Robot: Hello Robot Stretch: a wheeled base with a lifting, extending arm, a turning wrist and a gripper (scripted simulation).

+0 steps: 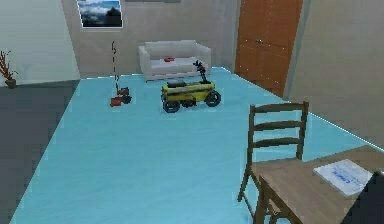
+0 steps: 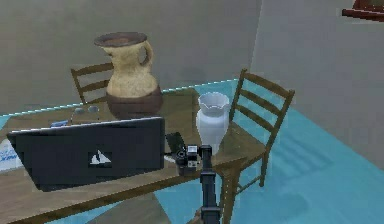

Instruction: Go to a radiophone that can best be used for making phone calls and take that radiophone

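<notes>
In the forward view, a bare-twigged potted plant (image 1: pixel 8 70) stands at nine o'clock and a framed landscape picture (image 1: pixel 100 12) hangs at eleven. A red upright floor appliance (image 1: pixel 120 93), a white two-seat sofa (image 1: pixel 175 58) and a yellow wheeled cart (image 1: pixel 190 95) sit toward twelve, around the far end of the pale blue carpet (image 1: pixel 130 160). An orange-brown wooden door (image 1: pixel 268 45) stands at one o'clock, and a slat-backed wooden chair (image 1: pixel 277 140) meets a brown wooden table (image 1: pixel 300 190) at four. In the arm side view, an open dark laptop (image 2: pixel 90 152) rests on the table at eight o'clock, with a tan ceramic jug with a brown base (image 2: pixel 130 75) at eleven. A small dark flat object (image 2: pixel 175 142), too small to name as the radiophone, lies near centre between the laptop and a white ribbed vase (image 2: pixel 213 120). The gripper (image 2: pixel 184 158) is at that object's five o'clock. Neither the set of its fingers nor whether it holds anything can be told.
</notes>
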